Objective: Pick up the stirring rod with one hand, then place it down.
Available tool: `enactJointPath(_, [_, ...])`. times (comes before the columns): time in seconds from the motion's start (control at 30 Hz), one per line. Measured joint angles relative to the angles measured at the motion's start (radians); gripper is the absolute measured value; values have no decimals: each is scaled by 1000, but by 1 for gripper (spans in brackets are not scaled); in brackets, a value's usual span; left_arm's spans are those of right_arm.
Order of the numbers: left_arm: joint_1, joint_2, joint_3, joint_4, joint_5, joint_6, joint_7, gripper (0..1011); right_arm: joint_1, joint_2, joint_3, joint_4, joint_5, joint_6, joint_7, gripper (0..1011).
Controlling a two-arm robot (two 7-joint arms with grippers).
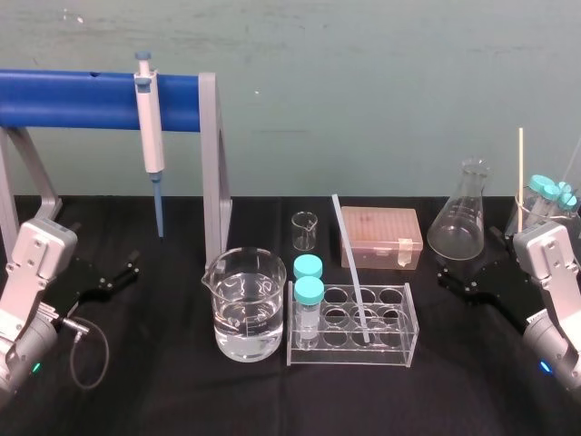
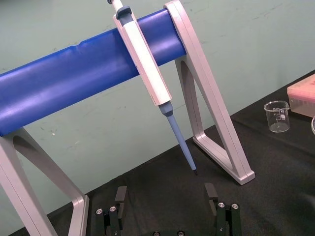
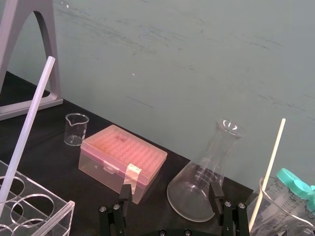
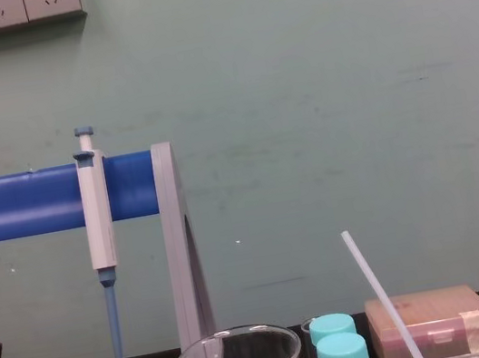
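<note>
The stirring rod [image 1: 352, 272] is a thin, translucent white rod leaning in a clear test tube rack [image 1: 396, 352] at mid-table, its top tilted to the back left. It also appears in the right wrist view [image 3: 27, 135] and in the chest view [image 4: 381, 298]. My right gripper [image 1: 467, 261] rests open on the black table to the right of the rack, in front of a conical flask [image 3: 204, 184], with nothing between its fingers [image 3: 215, 192]. My left gripper [image 2: 166, 196] is parked open at the far left, below the pipette [image 2: 150, 78].
A water-filled beaker [image 1: 243, 304] stands left of the rack, and two teal-capped tubes [image 1: 309, 304] sit in the rack. Behind are a small beaker [image 1: 305, 231] and a pink tip box [image 1: 381, 236]. A blue-barred stand [image 1: 211, 163] holds the pipette. A jar with capped tubes and a cream stick [image 1: 520, 168] stands far right.
</note>
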Motion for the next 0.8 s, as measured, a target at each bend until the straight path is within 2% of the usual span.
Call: enactJointPath(0.8, [0, 0, 0, 0, 0, 0, 0, 1000, 0, 0, 0, 0, 0, 0, 0, 1000])
